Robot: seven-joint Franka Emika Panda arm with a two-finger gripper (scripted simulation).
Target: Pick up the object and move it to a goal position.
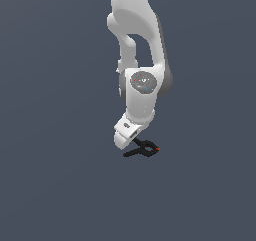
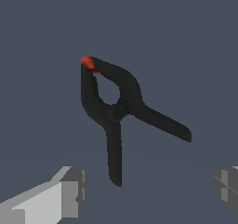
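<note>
Black spring clamp (image 2: pixel 118 109) – splayed thin handles, red-orange tip, gripper (image 2: pixel 148 190) spread wide, nothing between its blocky grey fingers (image 2: pixel 69 190)

Glossy white rounded arm (image 1: pixel 142 60), grey speckled joint cap (image 1: pixel 143 81), pale grey blocky fingertips (image 2: pixel 69 190).

Your arm (image 1: pixel 142 45) hangs down from the top of the exterior view, its white links folded and the wrist bent so that the gripper (image 1: pixel 131 144) points downward, tilted toward the exterior view's left. In the wrist view, your two fingers (image 2: pixel 69 190) stand wide apart at opposite edges, the jaws spread and closed on nothing.
</note>
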